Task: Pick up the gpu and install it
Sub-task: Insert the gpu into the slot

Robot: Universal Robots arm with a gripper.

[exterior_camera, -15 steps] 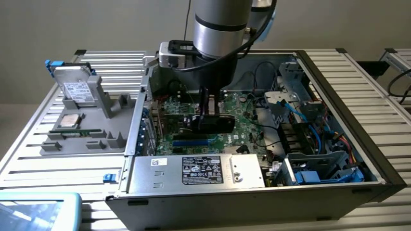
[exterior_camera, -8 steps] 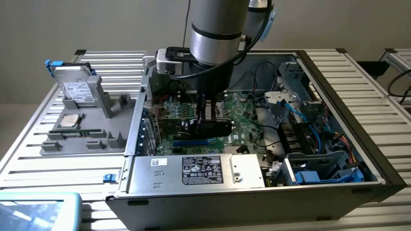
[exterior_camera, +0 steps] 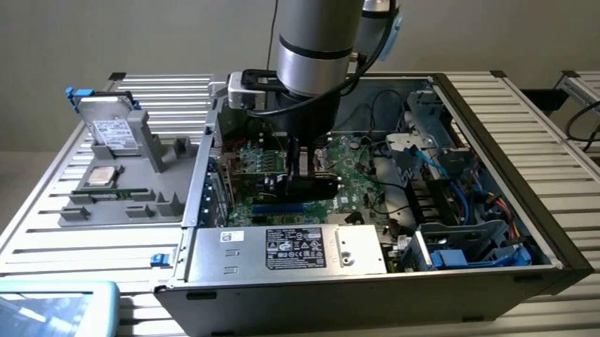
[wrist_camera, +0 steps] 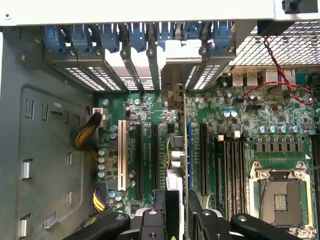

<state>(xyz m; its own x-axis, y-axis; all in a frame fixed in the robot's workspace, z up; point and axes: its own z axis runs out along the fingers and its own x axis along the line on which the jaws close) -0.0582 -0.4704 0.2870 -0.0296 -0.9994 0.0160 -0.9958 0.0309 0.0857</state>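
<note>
While the hand pinches the gpu on edge inside the computer case, over the motherboard's expansion slots, installation appears in hand, calling for card-edge-to-slot alignment and a straight, even press.

gpu: matt black plastic face (green board) | case: dull grey metal | arm: smooth silver metal

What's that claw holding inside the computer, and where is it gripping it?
The gripper holds the gpu, pinched across its upper edge, the card standing on edge over the motherboard.
</note>
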